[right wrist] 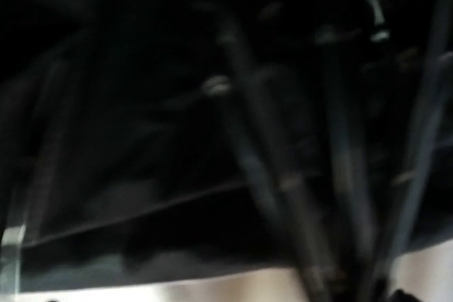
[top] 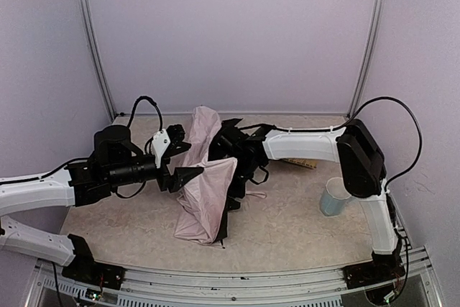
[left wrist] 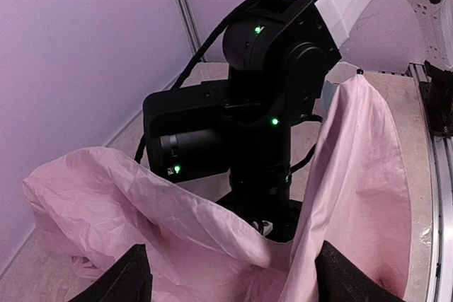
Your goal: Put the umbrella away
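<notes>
Inside the umbrella [top: 205,192] folds, right jaws out of sight.

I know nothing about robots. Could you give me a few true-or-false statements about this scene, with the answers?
1. The umbrella has pale pink outer fabric. True.
2. The left gripper is clamped shut. False: its fingers stand wide apart, with pink fabric between them.
3. A pale cup stands on the table beside the right arm. True.
4. The umbrella stands upright and fully open. False: it lies crumpled and half collapsed between the two arms.
</notes>
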Robot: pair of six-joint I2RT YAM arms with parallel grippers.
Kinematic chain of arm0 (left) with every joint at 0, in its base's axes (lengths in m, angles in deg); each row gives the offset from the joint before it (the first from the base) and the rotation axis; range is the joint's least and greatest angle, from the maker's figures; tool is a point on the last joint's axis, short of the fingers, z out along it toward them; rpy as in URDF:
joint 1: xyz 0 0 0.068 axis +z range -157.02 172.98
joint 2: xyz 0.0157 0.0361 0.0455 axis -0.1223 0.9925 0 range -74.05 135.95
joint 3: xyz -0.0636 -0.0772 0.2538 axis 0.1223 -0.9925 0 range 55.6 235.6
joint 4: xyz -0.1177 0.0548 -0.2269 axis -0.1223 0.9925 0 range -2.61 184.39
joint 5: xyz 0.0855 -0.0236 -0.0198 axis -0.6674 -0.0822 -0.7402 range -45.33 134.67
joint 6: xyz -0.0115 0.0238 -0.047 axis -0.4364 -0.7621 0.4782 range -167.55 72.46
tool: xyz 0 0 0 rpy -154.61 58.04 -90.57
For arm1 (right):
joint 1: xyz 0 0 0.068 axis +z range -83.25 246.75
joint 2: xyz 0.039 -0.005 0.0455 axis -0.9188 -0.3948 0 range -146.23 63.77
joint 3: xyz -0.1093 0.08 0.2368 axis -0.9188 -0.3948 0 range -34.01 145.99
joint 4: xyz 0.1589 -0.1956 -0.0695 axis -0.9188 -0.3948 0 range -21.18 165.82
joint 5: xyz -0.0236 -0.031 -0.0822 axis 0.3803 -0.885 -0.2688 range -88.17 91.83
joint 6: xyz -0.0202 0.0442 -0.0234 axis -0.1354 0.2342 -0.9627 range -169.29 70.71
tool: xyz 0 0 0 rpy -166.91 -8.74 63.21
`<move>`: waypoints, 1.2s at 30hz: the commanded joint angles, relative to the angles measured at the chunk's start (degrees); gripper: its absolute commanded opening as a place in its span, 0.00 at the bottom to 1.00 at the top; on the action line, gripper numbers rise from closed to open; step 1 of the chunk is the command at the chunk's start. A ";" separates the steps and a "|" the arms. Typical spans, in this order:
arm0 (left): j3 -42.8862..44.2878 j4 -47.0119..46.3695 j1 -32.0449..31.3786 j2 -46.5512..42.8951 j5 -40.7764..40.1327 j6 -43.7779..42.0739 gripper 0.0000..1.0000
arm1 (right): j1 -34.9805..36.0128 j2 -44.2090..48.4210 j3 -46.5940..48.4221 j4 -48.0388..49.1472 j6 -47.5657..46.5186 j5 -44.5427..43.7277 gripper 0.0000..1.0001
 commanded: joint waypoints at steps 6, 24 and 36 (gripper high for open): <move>-0.46 -3.98 -0.01 1.54 -2.48 -1.09 0.72 | -3.12 15.98 -16.45 9.91 8.05 9.95 1.00; 4.28 -7.39 10.31 15.30 0.55 4.75 0.58 | -5.93 20.00 -38.03 37.91 6.01 -1.42 0.72; 8.19 -8.14 16.24 26.67 1.87 7.13 0.56 | -5.67 14.94 -40.62 40.95 4.52 1.39 0.54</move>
